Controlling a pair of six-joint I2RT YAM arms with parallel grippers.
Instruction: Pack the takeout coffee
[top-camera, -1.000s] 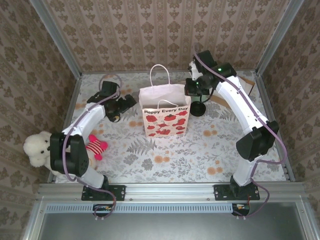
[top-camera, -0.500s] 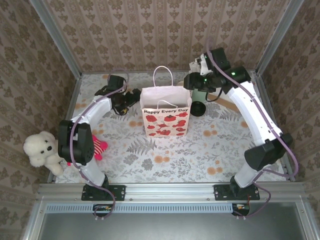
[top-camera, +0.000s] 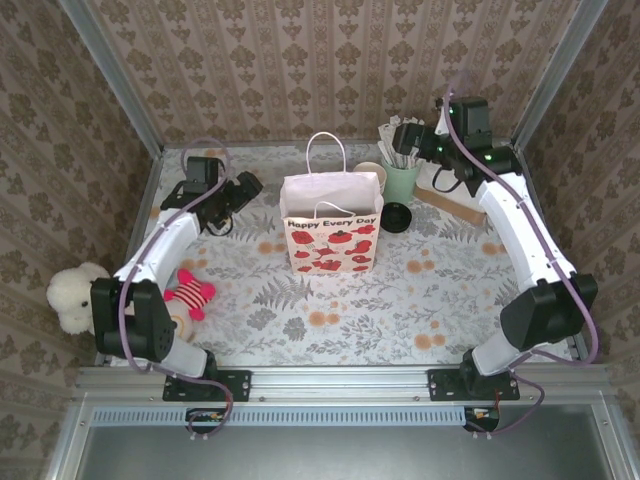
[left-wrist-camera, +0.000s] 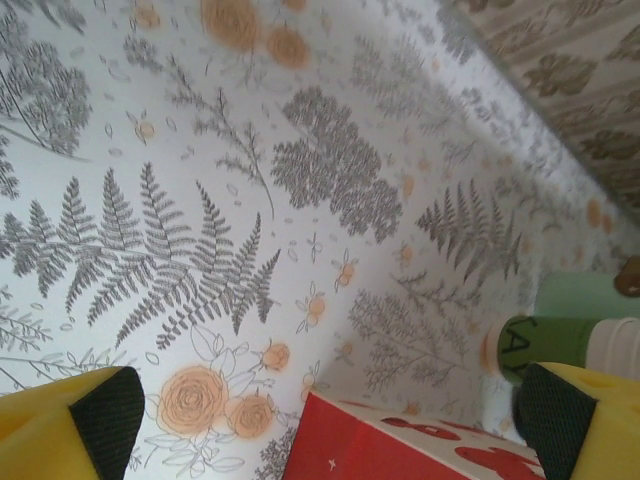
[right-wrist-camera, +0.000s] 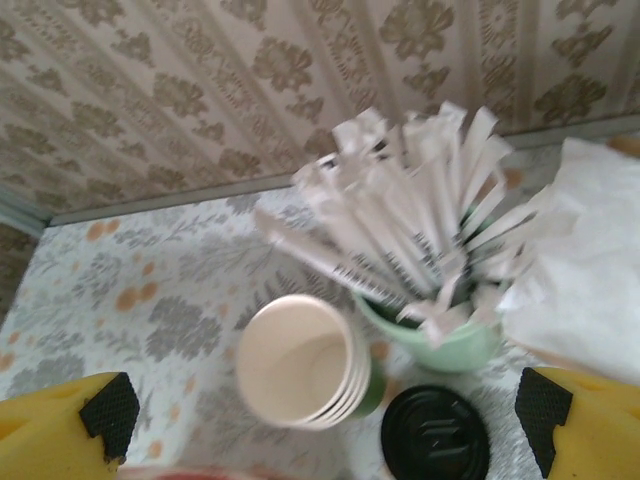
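A black lid lies flat on the table just right of the white gift bag. My right gripper hovers open above the far-right corner, over the cup stack, with nothing between its yellow fingers. It is apart from the lid. My left gripper is open near the bag's left side; its wrist view looks past the bag's red side. In that view the lid is mostly hidden.
A stack of cream cups and a mint-green cup of white stirrers stand behind the black lid. White napkins lie to the right. A white teddy and a red striped toy sit at the left edge.
My right gripper has opened and drawn back up toward the far right corner, away from the black lid. The left arm has swung slightly left, away from the bag.
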